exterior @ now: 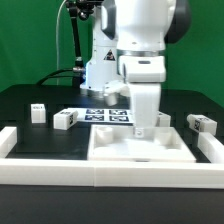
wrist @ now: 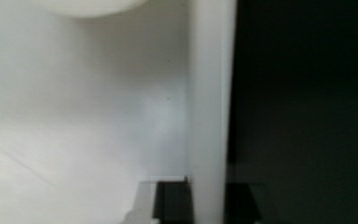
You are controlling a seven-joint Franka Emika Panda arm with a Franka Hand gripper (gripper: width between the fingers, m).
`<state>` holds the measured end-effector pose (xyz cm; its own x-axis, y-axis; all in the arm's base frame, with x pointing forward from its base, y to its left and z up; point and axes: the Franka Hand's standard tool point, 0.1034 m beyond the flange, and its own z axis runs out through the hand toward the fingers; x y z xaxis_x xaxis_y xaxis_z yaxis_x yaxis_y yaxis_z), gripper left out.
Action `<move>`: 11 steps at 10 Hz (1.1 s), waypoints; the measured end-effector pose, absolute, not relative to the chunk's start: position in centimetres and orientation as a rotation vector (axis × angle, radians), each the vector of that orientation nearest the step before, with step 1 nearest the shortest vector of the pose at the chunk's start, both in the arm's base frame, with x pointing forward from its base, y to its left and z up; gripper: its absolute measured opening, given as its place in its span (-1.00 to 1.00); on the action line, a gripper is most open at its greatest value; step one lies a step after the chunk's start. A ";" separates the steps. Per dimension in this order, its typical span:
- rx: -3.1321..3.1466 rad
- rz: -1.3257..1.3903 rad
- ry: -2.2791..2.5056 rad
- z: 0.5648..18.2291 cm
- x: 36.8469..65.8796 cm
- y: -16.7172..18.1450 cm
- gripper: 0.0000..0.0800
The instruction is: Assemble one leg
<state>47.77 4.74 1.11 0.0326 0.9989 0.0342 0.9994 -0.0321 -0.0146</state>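
Observation:
My gripper (exterior: 144, 127) points straight down over the far edge of the large white panel (exterior: 140, 152). In the wrist view the panel's narrow white rim (wrist: 210, 110) runs between my two dark fingers (wrist: 172, 205), which press on it from both sides, so my gripper (wrist: 208, 205) is shut on it. The panel's flat surface (wrist: 78, 120) fills the space beside the rim, with a raised round post (wrist: 91, 8) at the edge of the picture. In the exterior view the held panel is mostly in plain view. Loose legs lie on the table at the exterior view's left (exterior: 37, 113) (exterior: 65, 119) and right (exterior: 201, 123).
The marker board (exterior: 105, 114) lies behind the panel by the robot base. A low white wall (exterior: 110, 172) runs along the front, with end blocks at the exterior view's left (exterior: 8, 141) and right (exterior: 214, 146). Another small white part (exterior: 163, 121) stands right beside my hand.

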 end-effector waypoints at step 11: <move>-2.241 -0.044 -2.150 1.0 48.8 7.7 0.38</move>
<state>48.78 7.70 1.00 0.0417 0.9981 0.0448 0.9991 -0.0414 -0.0059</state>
